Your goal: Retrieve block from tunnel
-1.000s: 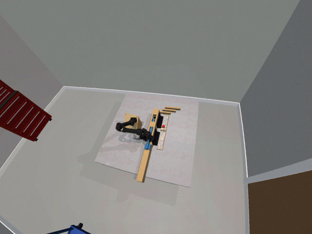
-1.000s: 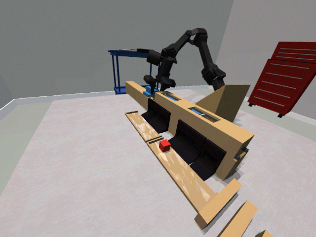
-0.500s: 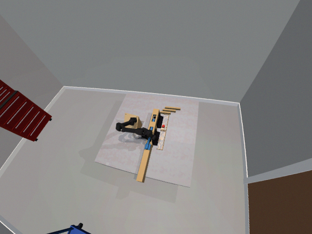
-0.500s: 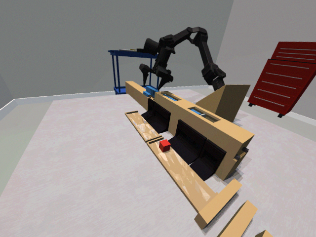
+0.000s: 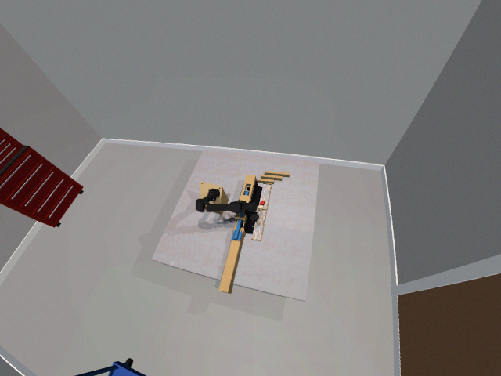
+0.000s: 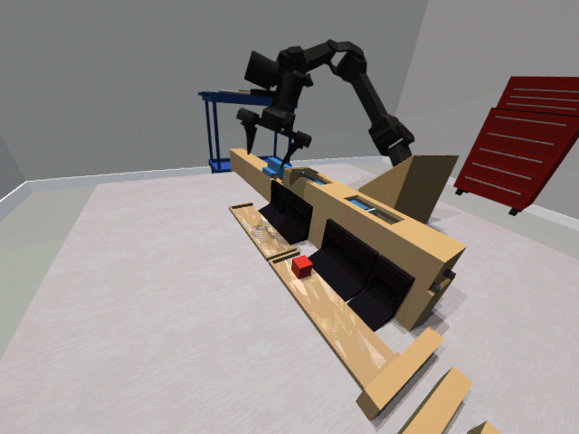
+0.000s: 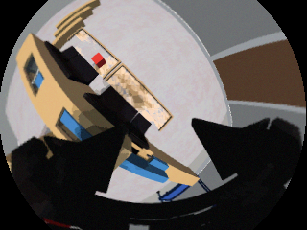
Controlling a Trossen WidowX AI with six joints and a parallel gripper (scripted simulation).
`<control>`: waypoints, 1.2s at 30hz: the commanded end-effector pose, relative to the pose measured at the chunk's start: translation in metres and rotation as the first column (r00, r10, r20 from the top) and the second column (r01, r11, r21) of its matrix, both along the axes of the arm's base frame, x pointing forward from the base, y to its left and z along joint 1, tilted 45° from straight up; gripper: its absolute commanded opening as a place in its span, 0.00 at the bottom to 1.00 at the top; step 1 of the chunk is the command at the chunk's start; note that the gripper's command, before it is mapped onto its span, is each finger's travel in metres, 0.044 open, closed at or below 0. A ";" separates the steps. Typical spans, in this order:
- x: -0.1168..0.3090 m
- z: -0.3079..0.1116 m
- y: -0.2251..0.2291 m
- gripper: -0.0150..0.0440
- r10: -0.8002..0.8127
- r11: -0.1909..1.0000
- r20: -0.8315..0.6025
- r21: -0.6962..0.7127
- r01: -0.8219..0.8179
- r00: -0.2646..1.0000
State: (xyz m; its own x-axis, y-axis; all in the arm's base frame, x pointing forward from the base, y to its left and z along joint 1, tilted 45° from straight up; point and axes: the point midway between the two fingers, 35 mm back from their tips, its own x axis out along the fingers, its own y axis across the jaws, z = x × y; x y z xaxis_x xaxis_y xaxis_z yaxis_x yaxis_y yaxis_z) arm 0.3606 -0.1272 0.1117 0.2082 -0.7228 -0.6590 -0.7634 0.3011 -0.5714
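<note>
A: Where's the small red block been left?

B: Outside the tunnel, on a shallow tray. From above, the tunnel's seen at its 9 o'clock, loose rods at 1.

A: Gripper?

B: Seen at 11 o'clock in the exterior view, fingers spread wide, nothing gripped.

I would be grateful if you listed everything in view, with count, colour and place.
Red block: one, red, on a tray
Trays: two, tan-framed, before the tunnel
Tunnel: one, tan, beside the trays
Black ramps: several, along the tunnel's side
Blue parts: several, in and beyond the tunnel
Rods: three, tan, past one tray's end
Drawer cabinet: one, red, off the table
Cart: one, blue, off the table
Arm: one, black
Gripper: one, black, open, above the tunnel structure
</note>
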 end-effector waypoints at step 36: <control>0.023 -0.168 0.156 1.00 -0.723 0.687 0.339 0.260 0.679 0.601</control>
